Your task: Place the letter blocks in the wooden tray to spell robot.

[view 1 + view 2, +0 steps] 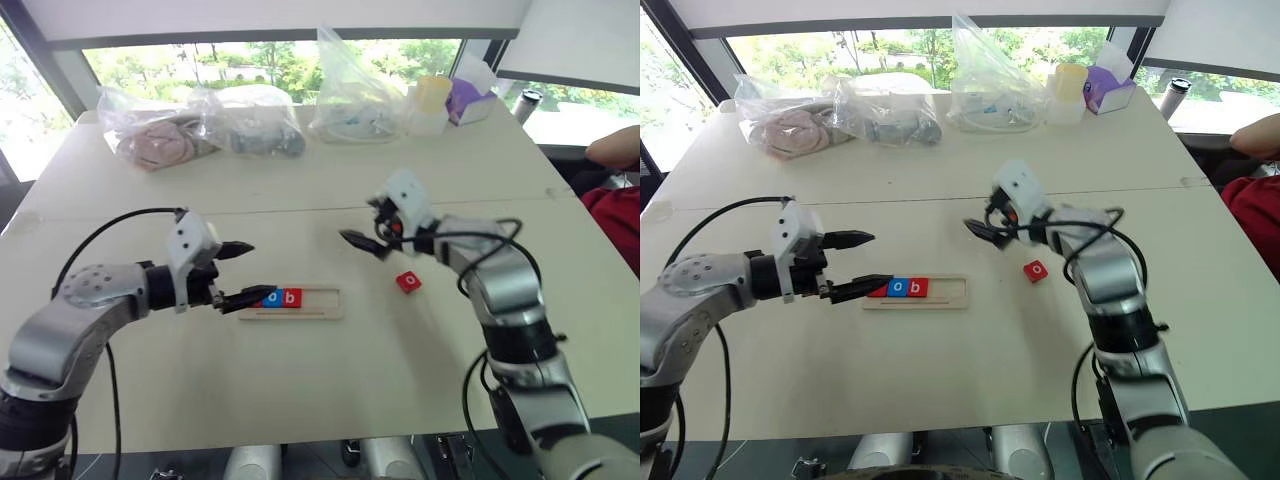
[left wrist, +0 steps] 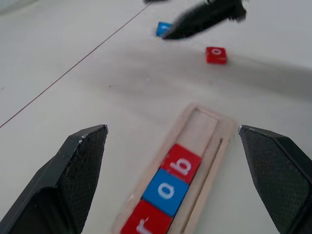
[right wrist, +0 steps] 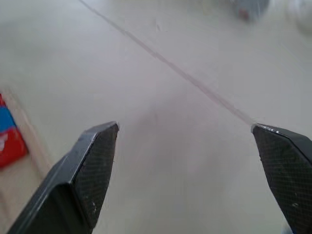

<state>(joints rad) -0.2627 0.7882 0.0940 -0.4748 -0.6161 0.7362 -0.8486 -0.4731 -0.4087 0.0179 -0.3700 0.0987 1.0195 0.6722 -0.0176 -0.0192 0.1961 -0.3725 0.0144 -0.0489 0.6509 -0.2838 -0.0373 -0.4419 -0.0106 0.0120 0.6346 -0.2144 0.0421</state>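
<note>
Pale wood marks the wooden tray (image 1: 296, 302), which you see in the head view lying on the white table (image 1: 300, 380), a little left of the middle. Its left part carries the letter blocks placed so far; a blue block (image 1: 273, 297) and a red "b" block (image 1: 291, 297) show beside the left pincer (image 1: 244, 272), whose lower finger covers the tray's left end. That pincer hangs above the table with its jaws wide and nothing between them. Your right pincer (image 1: 366, 243) hovers farther right, also wide and empty. A loose red "o" block (image 1: 408, 282) lies on the table right of the tray, near that pincer. Plastic bags (image 1: 200, 125) line the far edge.

From the left wrist you read "r" (image 2: 142, 225), "o" (image 2: 165, 191) and "b" (image 2: 183, 165) side by side in the slot, red, blue, red, with the far stretch of the slot bare. Beyond lie the loose red block and a blue block (image 2: 163, 28), partly covered by a dark finger of the right pincer.

From the right wrist you see both fingers (image 3: 92, 165) spread wide over bare table, with the tray's end at the edge.
</note>
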